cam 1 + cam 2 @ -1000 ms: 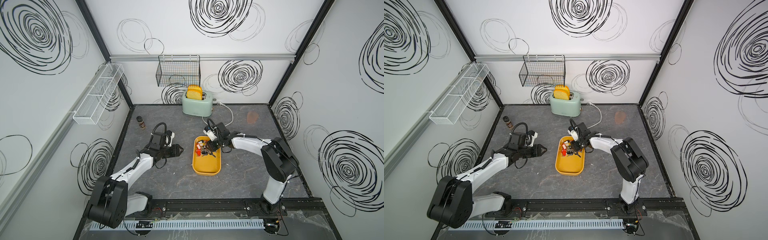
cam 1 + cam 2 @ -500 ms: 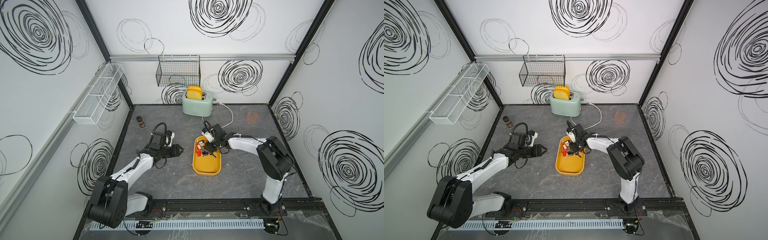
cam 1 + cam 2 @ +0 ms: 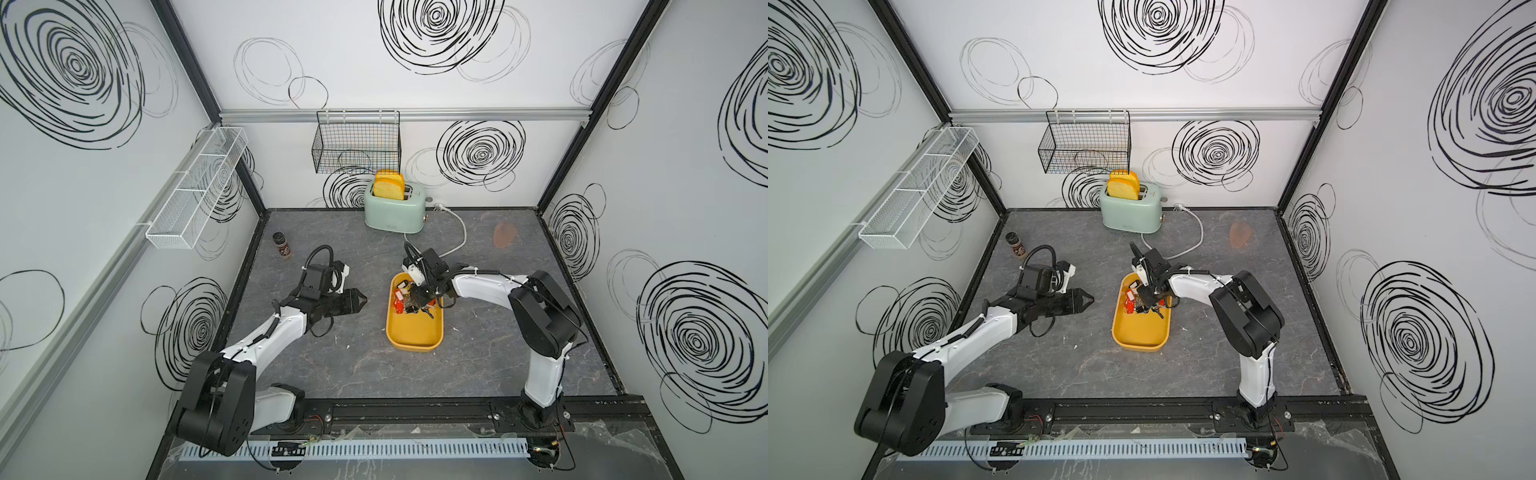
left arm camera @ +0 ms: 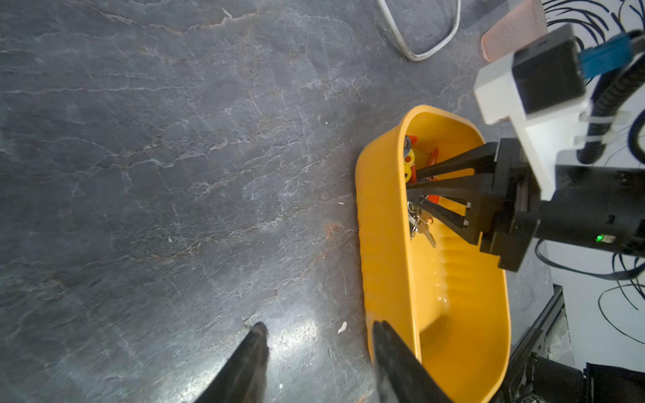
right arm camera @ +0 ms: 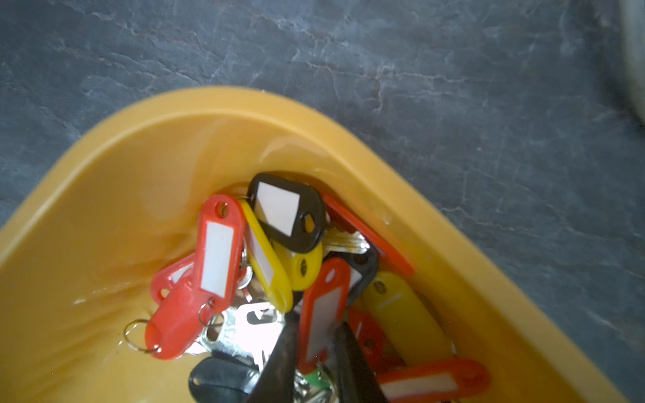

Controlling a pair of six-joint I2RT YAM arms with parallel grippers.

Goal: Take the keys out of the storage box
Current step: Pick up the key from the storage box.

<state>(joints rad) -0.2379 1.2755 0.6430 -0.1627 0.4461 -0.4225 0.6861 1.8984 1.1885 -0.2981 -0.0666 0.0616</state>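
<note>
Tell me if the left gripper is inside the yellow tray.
No, the left gripper hovers over bare tabletop beside the yellow tray.

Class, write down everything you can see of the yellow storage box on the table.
The storage box is a shallow mustard-yellow tray, glossy plastic by its look, oblong with rounded corners and a raised wall. It sits flat on the grey table, one short end towards the toaster. The keys, on coloured tags, are heaped at that end; the rest is bare. The right claw dips inside, straddling a red tag. The left claw hangs open beside its outer wall.
</note>
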